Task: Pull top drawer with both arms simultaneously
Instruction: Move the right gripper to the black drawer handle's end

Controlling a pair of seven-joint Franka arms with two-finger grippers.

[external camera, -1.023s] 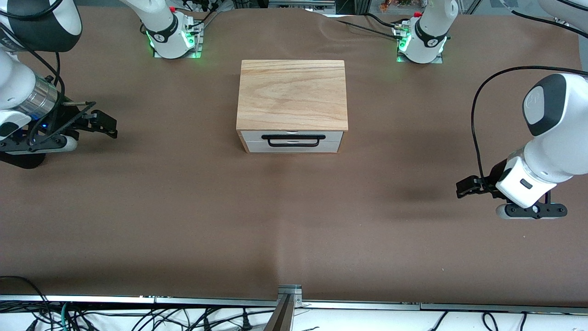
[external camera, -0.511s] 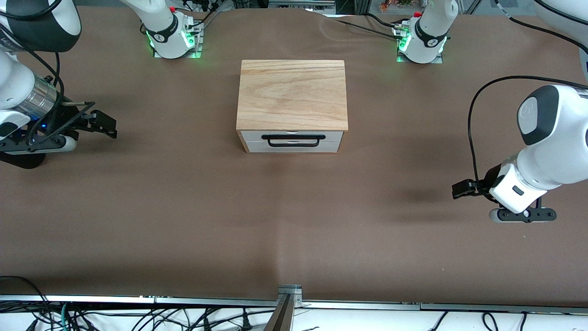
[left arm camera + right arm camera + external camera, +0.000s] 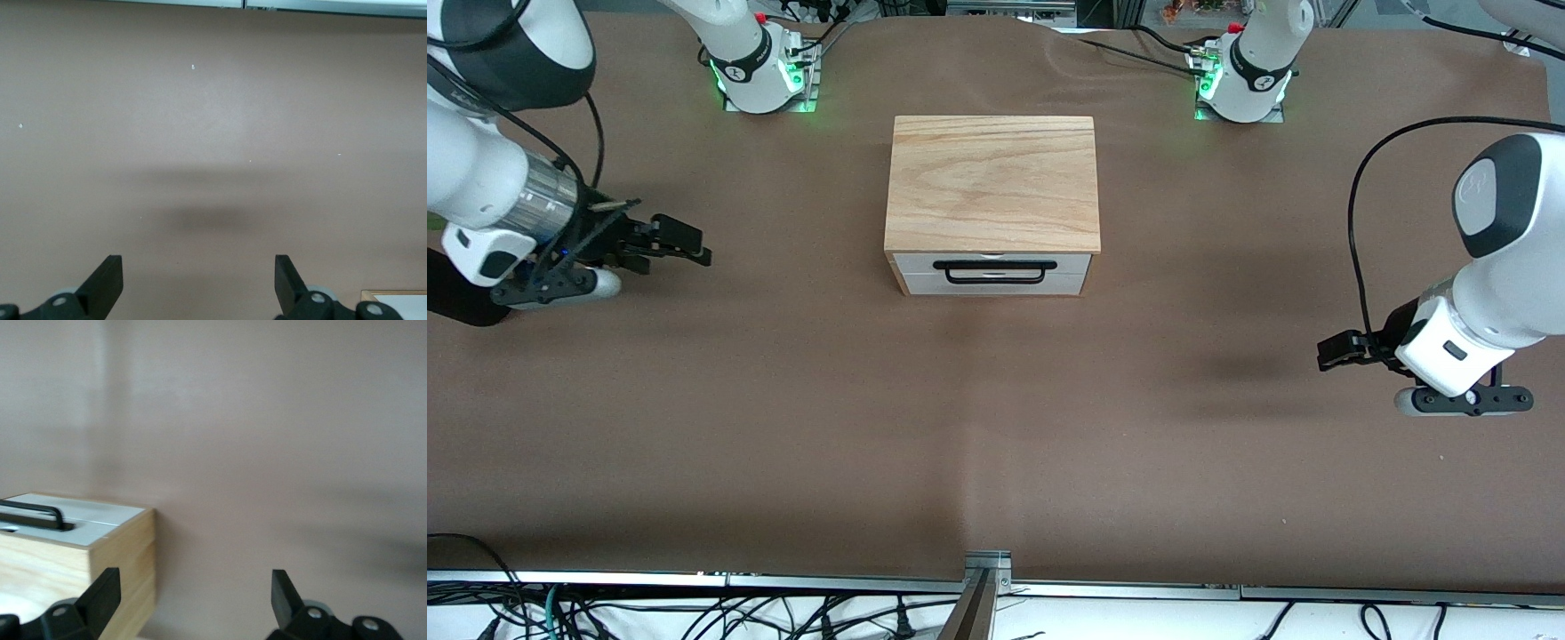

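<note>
So far nothing is done: the top drawer (image 3: 992, 269) is seen shut in the cabinet (image 3: 992, 182) mid-table, its handle (image 3: 994, 272) untouched, while the left gripper (image 3: 1334, 349) and right gripper (image 3: 685, 244) are held spread apart over bare table (image 3: 996, 427), well away.

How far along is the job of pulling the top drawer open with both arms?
Nothing is done yet: the top drawer sits shut in the cabinet, its handle untouched. In hand: the right hand, open, is over the table toward its own end, and the left hand, open, is over the table's other end. Left: reach the handle, grip it and pull together.
</note>
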